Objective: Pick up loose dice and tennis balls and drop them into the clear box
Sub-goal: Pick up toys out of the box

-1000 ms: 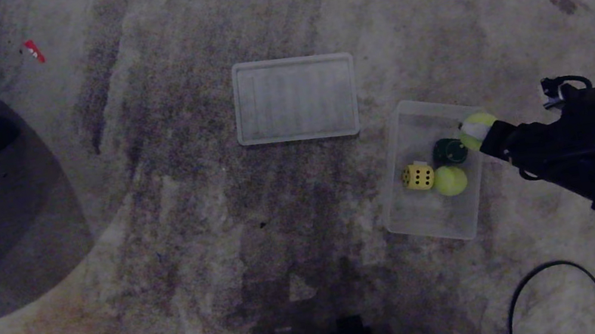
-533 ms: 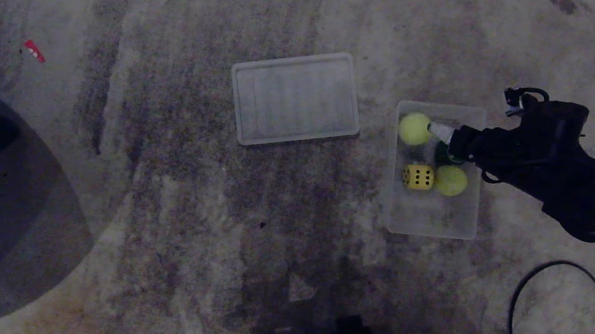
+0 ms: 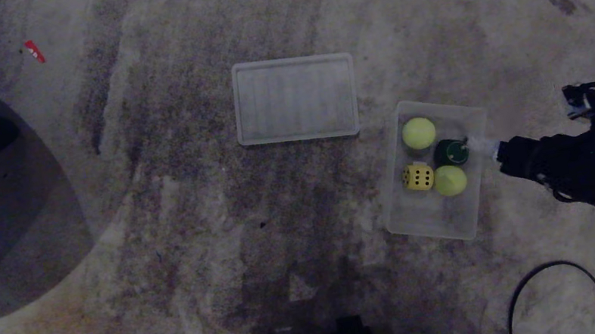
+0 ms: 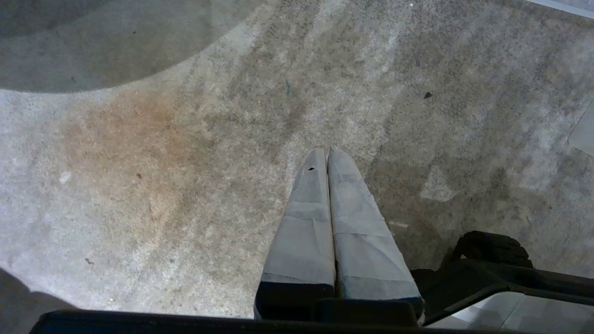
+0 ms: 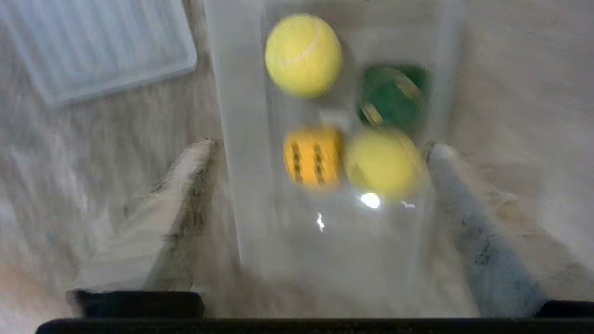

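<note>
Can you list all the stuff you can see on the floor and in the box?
Box: one, clear plastic, on the carpet to the right.
Balls: two, yellow-green, in the box; one at the far end, one beside the yellow die.
Dice: two in the box; one yellow with dark dots, one dark green.
Lid: one, clear, flat on the carpet, left of the box.
Red scrap: one, far left on the carpet.
Cables: black, on the carpet near right.
Carpet: grey, stained.
Left gripper: shut, over bare carpet.
Right gripper: open, empty, at the box's right side.
</note>
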